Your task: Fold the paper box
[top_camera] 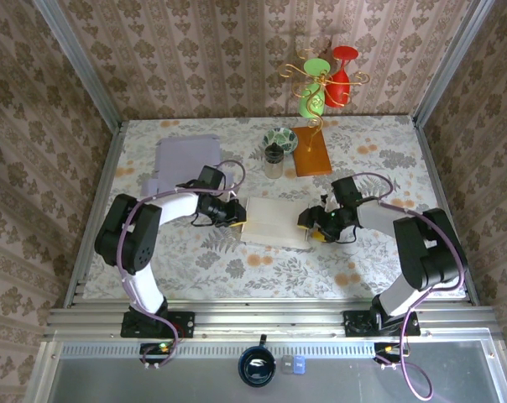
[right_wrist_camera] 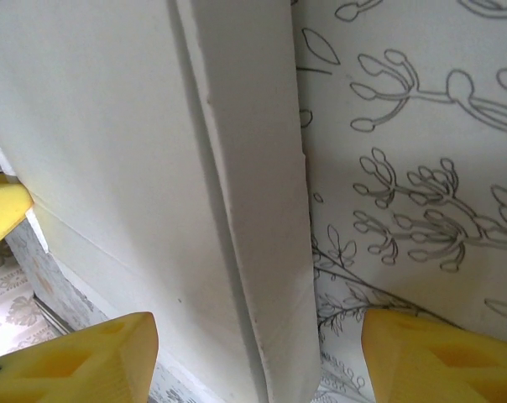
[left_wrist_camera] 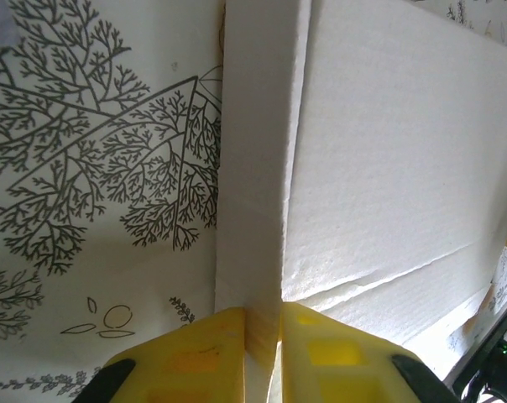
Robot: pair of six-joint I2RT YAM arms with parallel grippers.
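Top external view has the paper box (top_camera: 274,221) lying flat and pale in the middle of the flowered table (top_camera: 237,269), between the two arms. The left pincer (top_camera: 237,213) meets the box's left edge and the right pincer (top_camera: 314,225) its right edge. Behind the box stand a small jar (top_camera: 273,161), a patterned bowl (top_camera: 280,139) and a wooden board (top_camera: 312,151). A purple sheet (top_camera: 186,155) lies further left.

In the left wrist view, the left pincer (left_wrist_camera: 262,317) is clenched on the box's raised left flap (left_wrist_camera: 253,168), with both yellow fingers (left_wrist_camera: 195,353) pressed against the cardboard strip.

In the right wrist view, the right pincer (right_wrist_camera: 258,336) is released. Its yellow fingers (right_wrist_camera: 86,361) are spread wide on either side of the right flap (right_wrist_camera: 253,210), with a gap between each and the strip.
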